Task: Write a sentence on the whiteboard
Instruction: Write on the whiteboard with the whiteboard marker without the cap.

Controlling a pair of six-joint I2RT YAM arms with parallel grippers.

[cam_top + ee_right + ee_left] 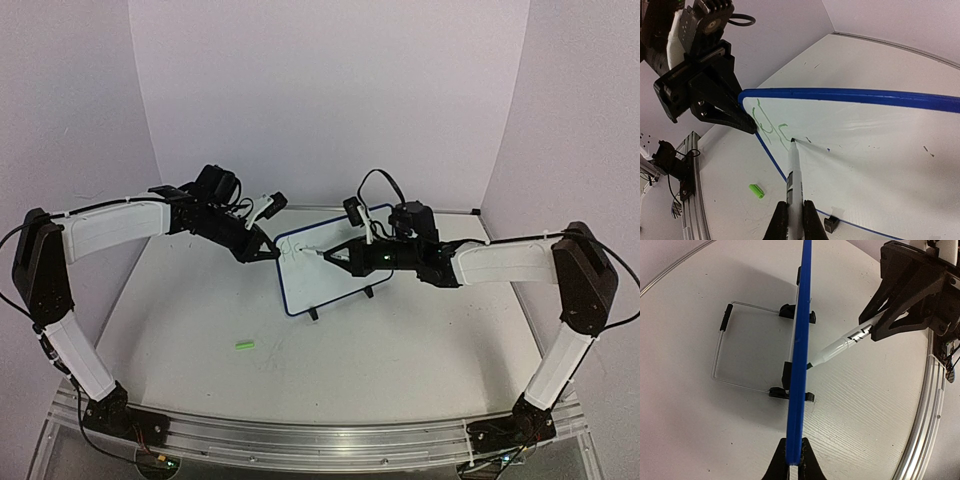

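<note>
The left jaws are clamped on the blue rim of the whiteboard (pixel 320 285), which stands on the table (pixel 400 350) between the 2 pairs of jaws. The right jaws grip a marker (pixel 793 172), its tip touching the board's face beside green strokes (pixel 759 116). A green cap (pixel 245 346) lies well apart from the left jaws.

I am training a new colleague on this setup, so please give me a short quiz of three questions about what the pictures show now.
1. What do the right fingers hold? A) an eraser B) a marker C) a cloth
2. True or false: the whiteboard lies flat.
3. Fill in: the loose green cap lies on the ____.
Key: 1 B; the marker has its tip on the board. 2 false; it stands up, its edge clamped in the left fingers. 3 table.
</note>
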